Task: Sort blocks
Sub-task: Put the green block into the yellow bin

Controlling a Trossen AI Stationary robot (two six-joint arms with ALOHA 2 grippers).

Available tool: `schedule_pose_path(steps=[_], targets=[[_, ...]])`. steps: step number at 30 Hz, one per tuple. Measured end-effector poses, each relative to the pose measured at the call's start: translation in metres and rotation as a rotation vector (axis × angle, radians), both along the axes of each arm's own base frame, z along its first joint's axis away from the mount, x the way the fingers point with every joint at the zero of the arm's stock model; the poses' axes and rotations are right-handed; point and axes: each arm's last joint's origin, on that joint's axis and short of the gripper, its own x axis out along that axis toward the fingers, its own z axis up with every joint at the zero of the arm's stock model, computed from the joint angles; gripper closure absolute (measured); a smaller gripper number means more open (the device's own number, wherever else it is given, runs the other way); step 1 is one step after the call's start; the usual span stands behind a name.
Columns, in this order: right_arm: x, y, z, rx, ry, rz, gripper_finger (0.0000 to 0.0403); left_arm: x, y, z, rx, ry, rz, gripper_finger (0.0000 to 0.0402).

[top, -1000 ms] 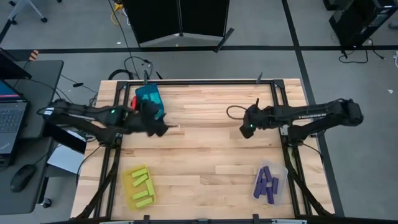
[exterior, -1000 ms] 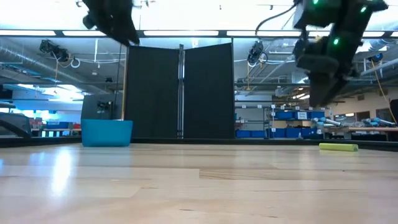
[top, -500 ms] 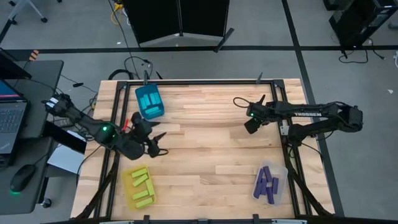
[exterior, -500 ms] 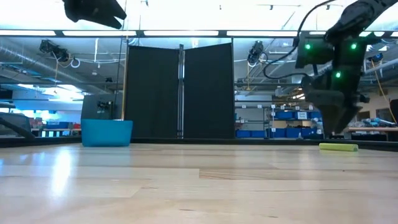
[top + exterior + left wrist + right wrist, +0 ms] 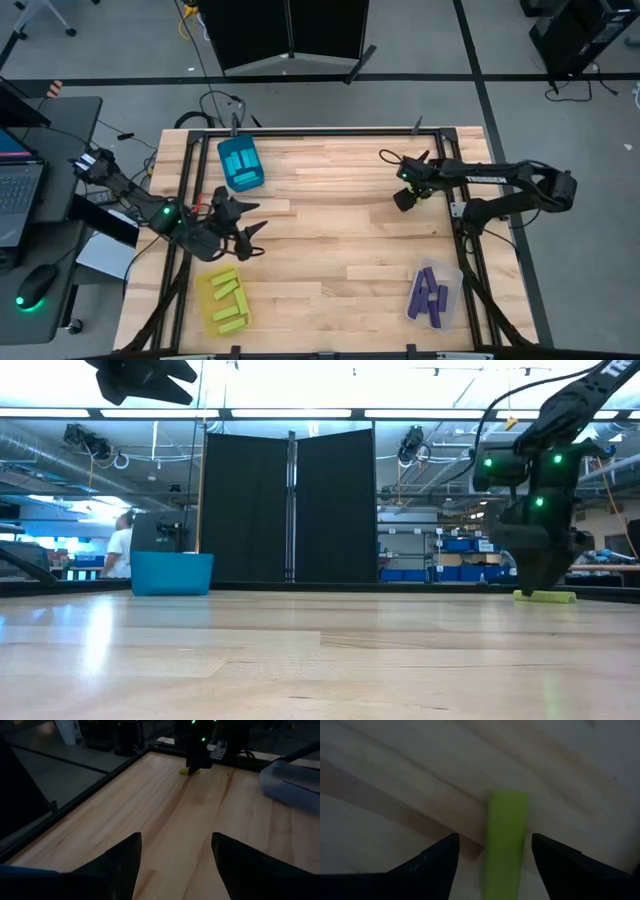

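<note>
Lime block (image 5: 506, 840) between open right hand (image 5: 492, 862)

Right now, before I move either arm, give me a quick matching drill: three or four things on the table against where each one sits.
Things:
1. purple blocks
2. teal bin
3. lone lime block
4. left tool

Places:
A. under the right tool, bare wood
B. above the yellow bin, open
C. clear bin, near right corner
D. far left of the table

Pairs: 1-C, 2-D, 3-A, 4-B
</note>
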Motion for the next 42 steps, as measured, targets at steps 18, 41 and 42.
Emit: schedule_pose_path(steps=[18,41,42], targets=[[0.002,-0.011,-0.015,0.092,0.033,0.025,0.0278,-0.001,-0.003,0.000,-0.007,-0.005,-0.016,0.0153],[0.033,0.000,0.043,-0.156,-0.558,0.266,0.0286,0.001,-0.003,0.018,0.063,-0.100,-0.048,0.0153],[0.039,0.002,0.048,-0.179,-0.621,0.295,0.0286,0.001,-0.003,0.021,0.077,-0.114,-0.057,0.0153]])
